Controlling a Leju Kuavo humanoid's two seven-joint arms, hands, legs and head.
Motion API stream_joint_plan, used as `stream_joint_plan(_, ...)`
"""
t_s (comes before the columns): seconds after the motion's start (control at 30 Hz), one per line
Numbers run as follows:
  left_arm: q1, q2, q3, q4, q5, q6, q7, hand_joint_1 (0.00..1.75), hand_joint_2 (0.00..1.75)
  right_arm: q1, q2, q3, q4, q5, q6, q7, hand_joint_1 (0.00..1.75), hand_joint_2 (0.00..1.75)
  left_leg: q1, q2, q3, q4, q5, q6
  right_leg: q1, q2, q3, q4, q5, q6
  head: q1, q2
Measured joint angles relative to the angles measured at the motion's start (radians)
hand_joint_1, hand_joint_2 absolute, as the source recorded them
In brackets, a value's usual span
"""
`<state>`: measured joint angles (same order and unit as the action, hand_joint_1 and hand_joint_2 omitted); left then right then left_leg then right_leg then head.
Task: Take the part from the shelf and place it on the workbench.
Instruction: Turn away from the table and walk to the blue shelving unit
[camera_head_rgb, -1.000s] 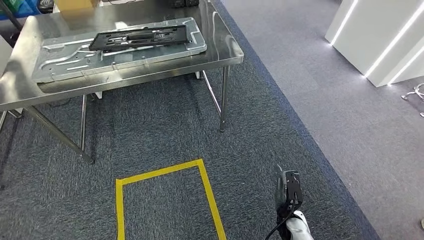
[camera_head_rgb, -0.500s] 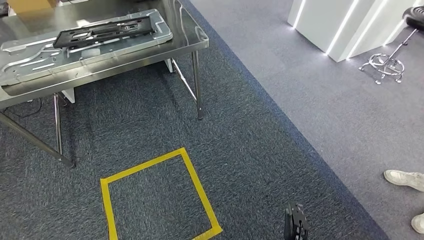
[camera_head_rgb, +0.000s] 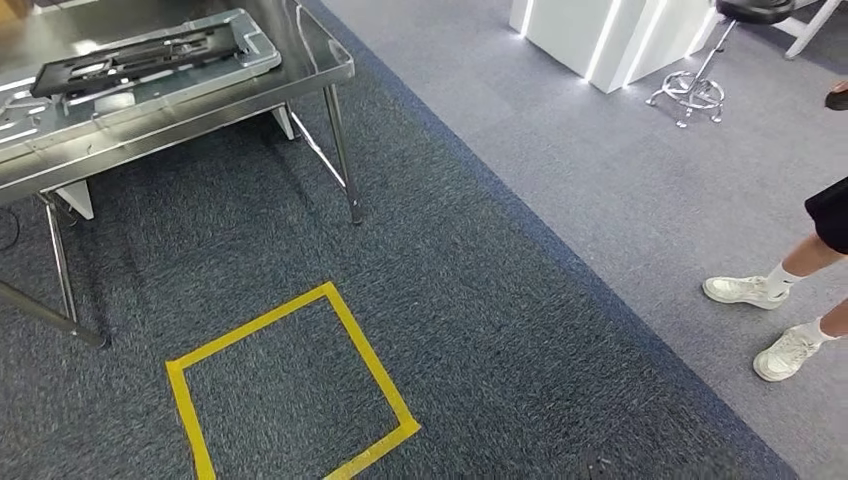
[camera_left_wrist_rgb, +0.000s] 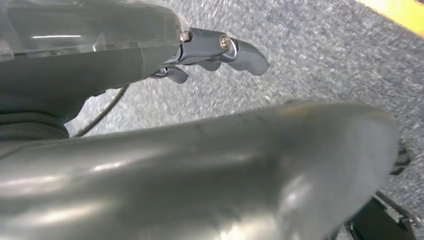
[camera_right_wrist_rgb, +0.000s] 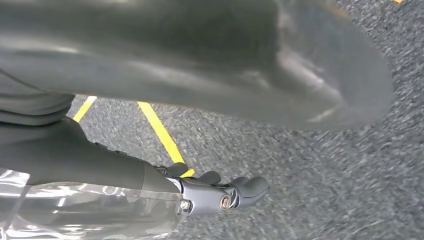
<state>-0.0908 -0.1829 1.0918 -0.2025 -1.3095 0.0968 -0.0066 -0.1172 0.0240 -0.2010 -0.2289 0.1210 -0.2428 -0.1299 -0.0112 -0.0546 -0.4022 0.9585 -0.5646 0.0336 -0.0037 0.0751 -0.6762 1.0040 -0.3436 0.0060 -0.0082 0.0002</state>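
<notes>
The steel workbench (camera_head_rgb: 200, 95) stands at the upper left of the head view on thin metal legs. A large silver sheet-metal panel (camera_head_rgb: 150, 70) lies flat on it, and the part (camera_head_rgb: 135, 55), a black flat frame, lies on top of that panel, near the bench's right end.

On the dark blue-grey carpet (camera_head_rgb: 480, 330) in front of the bench, a square outline of yellow tape (camera_head_rgb: 290, 390) is stuck to the floor, well apart from the bench legs. A lighter grey carpet strip (camera_head_rgb: 620, 190) runs diagonally to the right of the dark area. On it stands a person, seen as two legs in white shoes (camera_head_rgb: 765, 320) at the right edge. Behind that, a white lit cabinet (camera_head_rgb: 610, 35) and the chrome base of a stool (camera_head_rgb: 690, 95) stand at the upper right.

The left hand (camera_left_wrist_rgb: 220, 50) hangs over the carpet in the left wrist view, fingers slightly curved, apart, holding nothing. The right hand (camera_right_wrist_rgb: 220, 192) hangs likewise in the right wrist view, above carpet crossed by yellow tape, fingers loosely extended with nothing between them.
</notes>
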Motion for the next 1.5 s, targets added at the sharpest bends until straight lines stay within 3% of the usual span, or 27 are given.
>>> stream_joint_plan(0.07, -0.001, -0.001, -0.001, 0.000, -0.003, -0.004, 0.002, 0.00, 0.00, 0.006, -0.002, 0.000, 0.005, 0.004, 0.000, 0.005, 0.00, 0.00, 0.005, 0.016, -0.012, -0.007, 0.022, 0.007, 0.000, 0.006, -0.006, -0.005, 0.008, 0.012, 0.000, 0.000)
stream_joint_plan(0.1, -0.001, -0.001, -0.001, 0.000, -0.006, -0.005, 0.004, 0.00, 0.00, 0.009, -0.003, -0.001, 0.008, 0.005, 0.000, 0.008, 0.00, 0.00, 0.007, 0.027, -0.021, -0.011, 0.034, 0.013, 0.000, -0.005, -0.016, 0.013, -0.017, 0.017, 0.003, 0.000)
stream_joint_plan(0.2, 0.002, -0.001, -0.004, 0.000, -0.017, -0.012, 0.012, 0.00, 0.00, 0.010, -0.003, -0.001, 0.011, 0.009, 0.000, 0.019, 0.00, 0.00, 0.003, 0.063, -0.058, -0.015, 0.065, 0.026, -0.003, -0.054, -0.061, 0.171, -0.163, 0.027, 0.009, 0.000)
stream_joint_plan(0.23, 0.003, -0.001, -0.006, 0.000, -0.019, -0.014, 0.015, 0.00, 0.00, 0.010, -0.003, -0.001, 0.011, 0.010, 0.000, 0.023, 0.00, 0.00, 0.002, 0.075, -0.072, -0.013, 0.074, 0.025, -0.006, -0.060, -0.071, 0.233, -0.189, 0.031, 0.009, 0.000)
stream_joint_plan(0.27, 0.004, -0.001, -0.008, 0.000, -0.021, -0.015, 0.018, 0.00, 0.00, 0.010, -0.003, -0.001, 0.012, 0.010, 0.000, 0.026, 0.00, 0.00, 0.002, 0.088, -0.086, -0.010, 0.083, 0.024, -0.010, -0.064, -0.071, 0.277, -0.189, 0.034, 0.009, 0.000)
stream_joint_plan(0.3, 0.004, -0.001, -0.009, 0.000, -0.022, -0.016, 0.019, 0.00, 0.00, 0.011, -0.003, -0.001, 0.012, 0.010, 0.000, 0.029, 0.00, 0.00, 0.002, 0.099, -0.100, -0.006, 0.091, 0.022, -0.013, -0.067, -0.056, 0.289, -0.169, 0.037, 0.010, 0.000)
stream_joint_plan(0.37, 0.003, -0.001, -0.013, 0.000, -0.025, -0.017, 0.021, 0.00, 0.00, 0.011, -0.003, -0.001, 0.013, 0.011, 0.000, 0.033, 0.00, 0.00, 0.002, 0.119, -0.125, 0.005, 0.101, 0.016, -0.018, -0.086, 0.027, 0.212, -0.121, 0.037, 0.010, 0.000)
stream_joint_plan(0.43, 0.003, -0.001, -0.016, 0.000, -0.027, -0.022, 0.019, 0.00, 0.00, 0.009, -0.003, -0.001, 0.013, 0.011, 0.002, 0.038, 0.00, 0.00, 0.000, 0.137, -0.140, 0.017, 0.107, 0.007, -0.013, -0.119, 0.138, 0.066, -0.129, 0.029, 0.010, 0.000)
stream_joint_plan(0.47, 0.003, -0.001, -0.018, 0.000, -0.026, -0.025, 0.017, 0.00, 0.00, 0.008, -0.003, -0.001, 0.014, 0.011, 0.003, 0.040, 0.00, 0.00, 0.000, 0.146, -0.144, 0.022, 0.110, 0.002, -0.008, -0.131, 0.172, 0.013, -0.143, 0.023, 0.011, 0.000)
stream_joint_plan(0.53, 0.001, -0.002, -0.019, 0.000, -0.022, -0.032, 0.013, 0.00, 0.87, 0.009, -0.003, -0.001, 0.014, 0.012, 0.005, 0.044, 0.00, 0.00, 0.000, 0.166, -0.149, 0.026, 0.117, -0.010, -0.003, -0.126, 0.188, -0.031, -0.158, 0.008, 0.011, 0.000)
stream_joint_plan(0.6, -0.001, -0.002, -0.020, 0.000, -0.018, -0.039, 0.008, 0.00, 1.75, 0.013, -0.003, -0.001, 0.016, 0.011, 0.006, 0.051, 0.00, 0.00, 0.003, 0.148, -0.158, 0.045, 0.100, -0.020, -0.008, -0.113, 0.185, -0.041, -0.150, -0.005, 0.011, 0.000)
stream_joint_plan(0.63, 0.000, -0.001, -0.020, 0.000, -0.017, -0.042, 0.006, 0.00, 1.75, 0.014, -0.003, -0.002, 0.016, 0.011, 0.006, 0.055, 0.00, 0.00, 0.006, 0.126, -0.171, 0.080, 0.073, -0.025, -0.011, -0.106, 0.182, -0.045, -0.143, -0.012, 0.011, 0.000)
stream_joint_plan(0.7, 0.005, -0.001, -0.020, 0.000, -0.018, -0.047, 0.003, 0.00, 1.75, 0.013, -0.002, -0.003, 0.017, 0.009, 0.005, 0.062, 0.00, 0.00, 0.012, 0.080, -0.219, 0.203, -0.005, -0.034, -0.011, -0.090, 0.170, -0.044, -0.133, -0.021, 0.010, 0.000)
stream_joint_plan(0.77, 0.010, -0.001, -0.021, 0.000, -0.020, -0.051, 0.002, 0.00, 1.75, 0.012, -0.002, -0.007, 0.018, 0.004, 0.003, 0.071, 0.00, 0.00, 0.016, 0.067, -0.254, 0.306, -0.045, -0.040, -0.010, -0.070, 0.157, -0.038, -0.126, -0.022, 0.010, 0.000)
stream_joint_plan(0.8, 0.011, -0.001, -0.022, 0.000, -0.021, -0.054, 0.001, 0.00, 1.75, 0.013, -0.002, -0.010, 0.019, 0.001, 0.000, 0.079, 0.00, 0.00, 0.018, 0.065, -0.249, 0.310, -0.036, -0.042, -0.010, -0.060, 0.152, -0.035, -0.124, -0.021, 0.010, 0.000)
stream_joint_plan(0.83, 0.011, -0.001, -0.023, 0.000, -0.024, -0.056, 0.001, 0.00, 1.75, 0.015, -0.002, -0.013, 0.020, -0.002, -0.004, 0.088, 0.00, 0.00, 0.020, 0.063, -0.224, 0.271, -0.008, -0.043, -0.010, -0.050, 0.147, -0.030, -0.122, -0.018, 0.010, 0.000)
stream_joint_plan(0.9, 0.011, -0.001, -0.025, 0.000, -0.028, -0.058, 0.001, 0.00, 1.75, 0.016, 0.000, -0.022, 0.022, -0.008, -0.016, 0.108, 0.00, 0.00, 0.024, 0.037, -0.146, 0.139, 0.049, -0.040, -0.011, -0.030, 0.137, -0.019, -0.120, -0.012, 0.010, 0.000)
stream_joint_plan(0.97, 0.011, -0.001, -0.027, 0.000, -0.031, -0.058, 0.001, 0.00, 1.75, 0.016, 0.001, -0.029, 0.022, -0.011, -0.024, 0.124, 0.00, 0.00, 0.026, 0.008, -0.100, 0.054, 0.067, -0.035, -0.011, -0.013, 0.125, -0.010, -0.117, -0.001, 0.010, 0.000)
stream_joint_plan(1.03, 0.010, -0.001, -0.027, 0.000, -0.031, -0.058, 0.001, 0.00, 1.75, 0.019, 0.001, -0.033, 0.022, -0.012, -0.028, 0.132, 0.00, 0.00, 0.024, 0.008, -0.100, 0.040, 0.065, -0.028, -0.011, 0.002, 0.116, -0.008, -0.109, 0.013, 0.011, 0.000)
stream_joint_plan(1.1, 0.008, -0.001, -0.028, 0.000, -0.031, -0.056, 0.001, 0.00, 1.75, 0.024, 0.001, -0.035, 0.023, -0.012, -0.030, 0.138, 0.00, 0.00, 0.026, 0.027, -0.102, 0.032, 0.072, -0.013, -0.012, -0.009, 0.106, 0.008, -0.118, 0.023, 0.012, 0.000)
stream_joint_plan(1.17, 0.007, -0.001, -0.028, 0.000, -0.032, -0.054, 0.000, 0.00, 1.75, 0.025, 0.002, -0.037, 0.024, -0.012, -0.030, 0.143, 0.00, 0.00, 0.026, 0.047, -0.106, 0.026, 0.080, 0.003, -0.013, -0.042, 0.068, 0.089, -0.171, 0.028, 0.014, 0.000)
stream_joint_plan(1.23, 0.009, -0.001, -0.029, 0.000, -0.035, -0.053, 0.000, 0.00, 1.75, 0.024, 0.003, -0.039, 0.025, -0.013, -0.030, 0.146, 0.00, 0.00, 0.021, 0.069, -0.112, 0.027, 0.083, 0.009, -0.013, -0.061, 0.009, 0.218, -0.236, 0.033, 0.014, 0.000)
stream_joint_plan(1.27, 0.010, -0.001, -0.029, 0.000, -0.036, -0.052, 0.000, 0.00, 1.75, 0.025, 0.003, -0.041, 0.025, -0.013, -0.030, 0.147, 0.00, 0.00, 0.019, 0.080, -0.115, 0.028, 0.083, 0.009, -0.014, -0.063, -0.010, 0.263, -0.249, 0.034, 0.014, 0.000)
stream_joint_plan(1.3, 0.010, -0.001, -0.030, 0.000, -0.037, -0.052, 0.000, 0.00, 1.75, 0.027, 0.003, -0.044, 0.025, -0.013, -0.030, 0.148, 0.00, 0.00, 0.018, 0.090, -0.117, 0.030, 0.083, 0.009, -0.014, -0.065, -0.011, 0.274, -0.245, 0.035, 0.014, 0.000)
stream_joint_plan(1.33, 0.009, -0.001, -0.030, 0.000, -0.037, -0.052, 0.000, 0.00, 1.75, 0.028, 0.003, -0.046, 0.026, -0.013, -0.030, 0.149, 0.00, 0.00, 0.018, 0.100, -0.118, 0.031, 0.083, 0.009, -0.015, -0.068, 0.008, 0.246, -0.223, 0.035, 0.014, 0.000)
stream_joint_plan(1.43, 0.003, -0.001, -0.031, 0.000, -0.037, -0.053, -0.001, 0.00, 1.75, 0.027, 0.003, -0.049, 0.027, -0.013, -0.029, 0.150, 0.00, 0.00, 0.013, 0.125, -0.117, 0.036, 0.079, 0.001, -0.011, -0.112, 0.114, 0.054, -0.145, 0.027, 0.014, 0.000)
stream_joint_plan(1.5, 0.000, -0.001, -0.031, 0.000, -0.037, -0.055, -0.001, 0.00, 1.75, 0.025, 0.003, -0.049, 0.027, -0.013, -0.029, 0.154, 0.00, 0.00, 0.007, 0.139, -0.117, 0.039, 0.077, -0.009, -0.004, -0.129, 0.135, 0.003, -0.137, 0.017, 0.013, 0.000)
